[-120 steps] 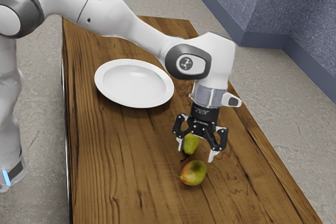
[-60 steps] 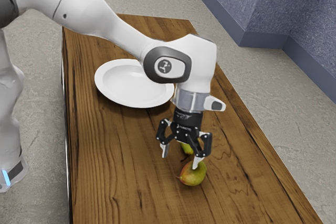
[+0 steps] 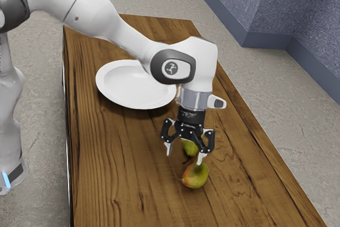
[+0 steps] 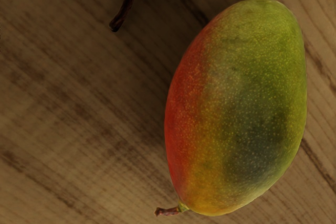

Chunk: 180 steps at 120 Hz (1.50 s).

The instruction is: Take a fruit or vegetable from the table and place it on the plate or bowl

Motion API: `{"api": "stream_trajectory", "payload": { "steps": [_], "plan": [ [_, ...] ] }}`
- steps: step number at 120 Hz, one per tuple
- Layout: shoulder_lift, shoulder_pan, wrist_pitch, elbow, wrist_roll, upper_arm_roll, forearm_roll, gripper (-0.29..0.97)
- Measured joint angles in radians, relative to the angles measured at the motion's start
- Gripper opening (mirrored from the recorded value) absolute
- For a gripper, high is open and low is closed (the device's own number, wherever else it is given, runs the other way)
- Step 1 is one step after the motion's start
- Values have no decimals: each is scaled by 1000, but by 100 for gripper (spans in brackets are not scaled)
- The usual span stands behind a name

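Along the middle of the exterior view runs the long wooden tabletop (image 3: 117,168), with grey floor on either side. My arm (image 3: 101,17) comes in from the exterior view's upper left and bends down at the wrist over the board. The white plate (image 3: 125,86) lies flat toward the far end, its edge on the exterior view's right partly hidden behind my wrist.

Nearer the camera, well apart from the plate, the mango (image 3: 195,177) rests on its side on the wood. The wrist view has the mango (image 4: 236,108) close under my hand, red along one flank and green along the other, with a short stub at one end. Just beyond it lies the smaller green pear (image 3: 190,146), and its dark stem (image 4: 125,3) curls over the grain near the mango without touching it.

My pincer (image 3: 184,157) hangs tips-down with its fingers spread, pinching nothing. The pear shows between them, and the finger on the exterior view's right stands at the mango's top — I cannot tell whether it touches.
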Motion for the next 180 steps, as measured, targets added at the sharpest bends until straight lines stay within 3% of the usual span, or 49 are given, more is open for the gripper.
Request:
{"api": "stream_trajectory", "payload": {
  "steps": [180],
  "plan": [
    [246, -10, 36, 138, 100, -2, -6, 68]
  ]
}}
